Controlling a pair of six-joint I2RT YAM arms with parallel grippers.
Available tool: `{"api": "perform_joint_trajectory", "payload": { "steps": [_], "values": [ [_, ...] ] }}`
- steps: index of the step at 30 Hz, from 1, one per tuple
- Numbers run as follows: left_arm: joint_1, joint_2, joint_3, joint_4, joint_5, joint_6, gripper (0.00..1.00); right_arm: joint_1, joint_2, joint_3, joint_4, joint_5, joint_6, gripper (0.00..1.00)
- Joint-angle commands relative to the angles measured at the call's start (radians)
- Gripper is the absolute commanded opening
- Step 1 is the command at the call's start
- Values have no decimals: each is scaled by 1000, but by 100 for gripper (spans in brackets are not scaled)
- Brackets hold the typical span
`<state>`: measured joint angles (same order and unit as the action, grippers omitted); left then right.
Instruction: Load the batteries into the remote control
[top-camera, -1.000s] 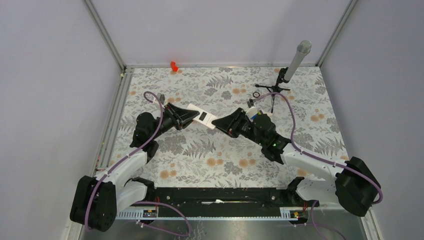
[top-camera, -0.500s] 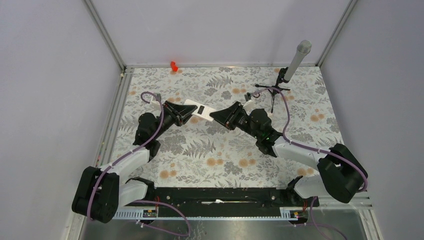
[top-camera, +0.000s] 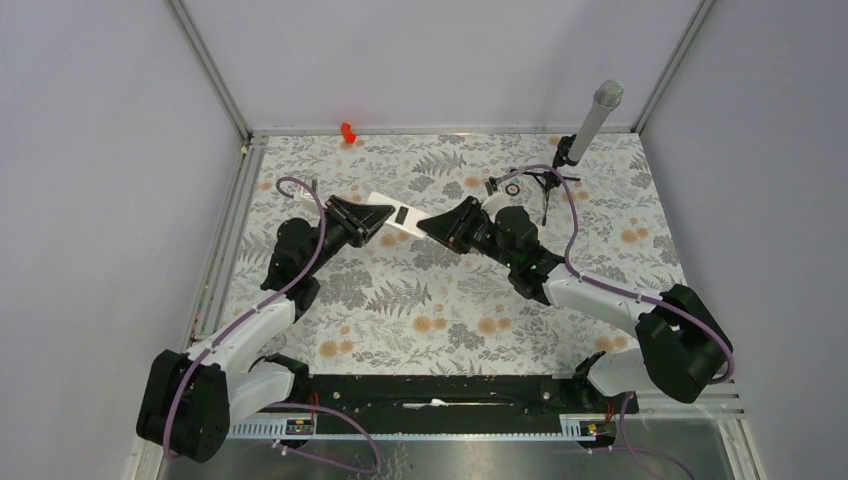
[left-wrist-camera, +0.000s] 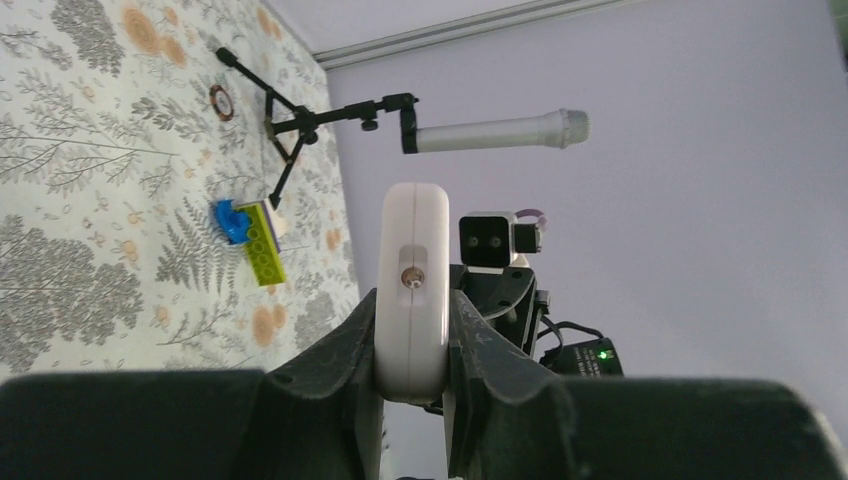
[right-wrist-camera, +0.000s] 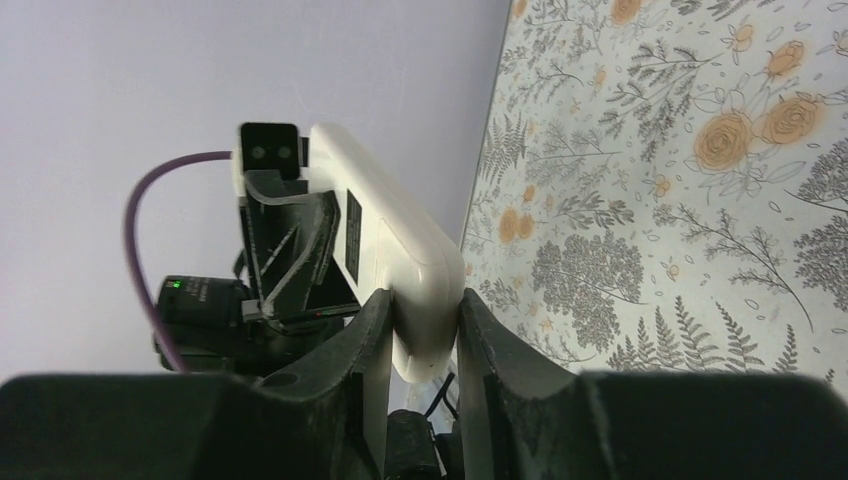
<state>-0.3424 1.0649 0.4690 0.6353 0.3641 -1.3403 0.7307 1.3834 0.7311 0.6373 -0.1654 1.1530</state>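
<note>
Remote control position: the remote control (top-camera: 398, 215) is held between the 2 grippers, over the back-middle of the table.
Long axis: in the top view it runs from back-left to front-right, in line with the 2 grippers that face each other.
Face: a white broad side with 1 dark rectangle faces the overhead camera.
Left end: it sits in the left gripper (top-camera: 383, 214). A small round dot shows on the surface that faces the left wrist camera.
Right end: it sits in the right gripper (top-camera: 426, 226). Its rounded corner lies between the fingers.
Left gripper state: clamped on the remote control, 1 finger pressed on each side.
Right gripper state: closed on the remote control's other end, both fingers touching it.
Surface: a cloth (top-camera: 450, 310) printed with grey ferns and orange flowers covers the table.
Room: plain lavender walls (top-camera: 450, 60) enclose 3 sides, with metal rails at the corners.
Back right: a grey microphone (top-camera: 600, 112) stands on a black tripod (top-camera: 545, 186), with a small black ring (top-camera: 512, 188) near it.
Back edge: 1 small red object (top-camera: 347, 131).
Left wrist view: a blue disc (left-wrist-camera: 232, 220) touches a yellow-green block (left-wrist-camera: 263, 250) on the cloth.
</note>
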Motion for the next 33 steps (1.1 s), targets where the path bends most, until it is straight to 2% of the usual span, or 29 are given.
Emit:
{"api": "perform_joint_trajectory", "payload": {
  "steps": [1, 5, 7, 11, 14, 19, 23, 26, 30, 33],
  "values": [
    [-77, -75, 136, -173, 251, 170, 0, 35, -49, 30, -79, -124, -142, 37],
    [-10, -87, 183, -261, 302, 263, 0, 1, -183, -37, -95, -149, -263, 69],
    [-3, -84, 207, -295, 339, 309, 0, -6, -253, -45, -125, -174, -376, 83],
    [-7, -105, 235, -323, 424, 399, 0, -20, -315, 40, -360, -185, -573, 90],
    [-7, -121, 268, -421, 460, 496, 0, -24, -333, 74, -420, -261, -678, 92],
    [-8, -133, 274, -371, 593, 519, 0, -25, -265, 148, -505, -450, -787, 90],
    [-11, -126, 279, -390, 647, 555, 0, -24, -147, 248, -581, -627, -770, 70],
    [-15, -112, 272, -387, 660, 559, 0, -23, -131, 240, -517, -736, -740, 60],
    [-15, -99, 267, -372, 661, 552, 0, -19, -147, 201, -445, -791, -736, 58],
    [-16, -90, 270, -369, 663, 550, 0, -17, -139, 206, -441, -821, -733, 53]
  ]
}}
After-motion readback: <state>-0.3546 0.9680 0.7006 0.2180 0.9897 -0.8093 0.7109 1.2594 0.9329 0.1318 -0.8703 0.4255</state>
